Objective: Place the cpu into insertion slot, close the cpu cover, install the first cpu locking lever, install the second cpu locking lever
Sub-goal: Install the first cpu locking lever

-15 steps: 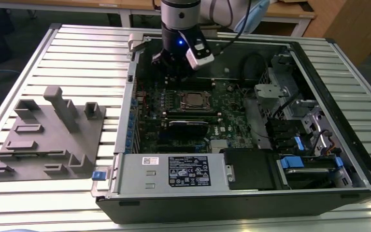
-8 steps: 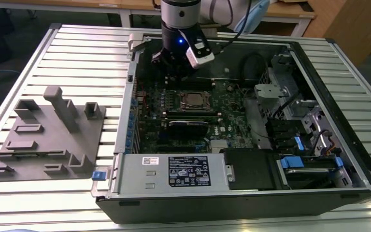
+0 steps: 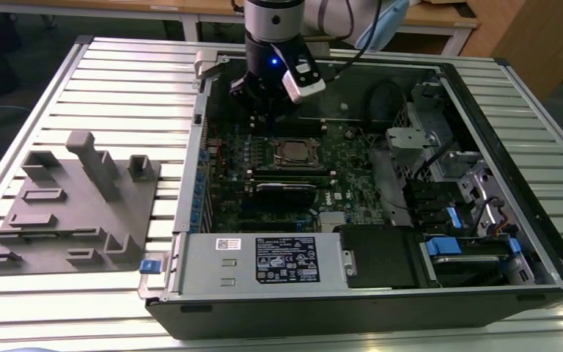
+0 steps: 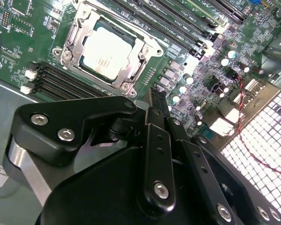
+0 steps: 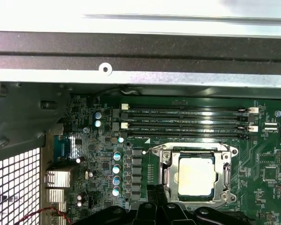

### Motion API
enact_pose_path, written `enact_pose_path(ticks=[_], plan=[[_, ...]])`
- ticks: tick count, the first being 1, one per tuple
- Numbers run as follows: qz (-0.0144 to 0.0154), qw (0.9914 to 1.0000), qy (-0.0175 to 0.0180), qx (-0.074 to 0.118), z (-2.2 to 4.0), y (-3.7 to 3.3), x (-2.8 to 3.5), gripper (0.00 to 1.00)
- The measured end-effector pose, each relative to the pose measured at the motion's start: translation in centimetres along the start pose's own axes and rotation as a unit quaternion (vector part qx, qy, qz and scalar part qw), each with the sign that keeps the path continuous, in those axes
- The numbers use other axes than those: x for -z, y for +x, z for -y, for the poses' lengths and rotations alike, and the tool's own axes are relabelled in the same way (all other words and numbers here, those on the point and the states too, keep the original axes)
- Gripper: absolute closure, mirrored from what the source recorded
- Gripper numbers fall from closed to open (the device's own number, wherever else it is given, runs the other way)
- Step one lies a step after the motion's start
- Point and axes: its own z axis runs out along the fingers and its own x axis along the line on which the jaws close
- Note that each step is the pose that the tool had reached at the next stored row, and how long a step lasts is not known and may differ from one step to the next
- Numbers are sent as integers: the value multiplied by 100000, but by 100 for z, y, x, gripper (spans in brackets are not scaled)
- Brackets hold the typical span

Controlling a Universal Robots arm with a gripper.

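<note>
Nearest us, the black linkage-fingered tool (image 4: 155,98) hangs with its fingers together, holding nothing, just beside the socket. Beyond it, the small square silvery-beige cpu (image 4: 105,49) lies in the dark-rimmed insertion slot (image 4: 118,29) near the middle of the green circuit board (image 4: 35,28), framed by the thin silvery cpu cover (image 4: 74,35). Farther off run long black memory slots (image 4: 168,21). We judge that a crooked push could slip off the frame and scrape neighbouring components.

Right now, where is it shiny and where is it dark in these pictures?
In the exterior view, light glares off the table slats; in the first wrist view, the cpu shines pale; in the second wrist view, the gripper looks dark.
</note>
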Motion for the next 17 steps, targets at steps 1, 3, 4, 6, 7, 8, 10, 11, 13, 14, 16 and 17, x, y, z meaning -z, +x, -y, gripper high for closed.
enact_pose_path(ticks=[1, 3, 4, 6, 7, 8, 10, 11, 13, 14, 16, 17], plan=[[-5, 100000, 5, 2, 0, 0, 6, 89], [8, 100000, -10, -1, 0, 0, 9, 89], [8, 100000, -9, -1, 0, 0, 9, 89], [8, 100000, -9, -2, 0, 0, 9, 89], [1, 100000, -2, -1, 0, 0, 10, 89], [0, 100000, -1, 0, 0, 0, 10, 89], [-4, 100000, 5, 2, 0, 5, 11, 89], [-6, 100000, 6, 0, 0, 13, 11, 89], [-1, 100000, 0, 2, 0, 45, 11, 89], [2, 100000, -3, 3, 0, 61, 11, 89], [1, 100000, 1, -1, 0, 96, 11, 89], [3, 100000, -1, 0, 0, 113, 12, 89]])
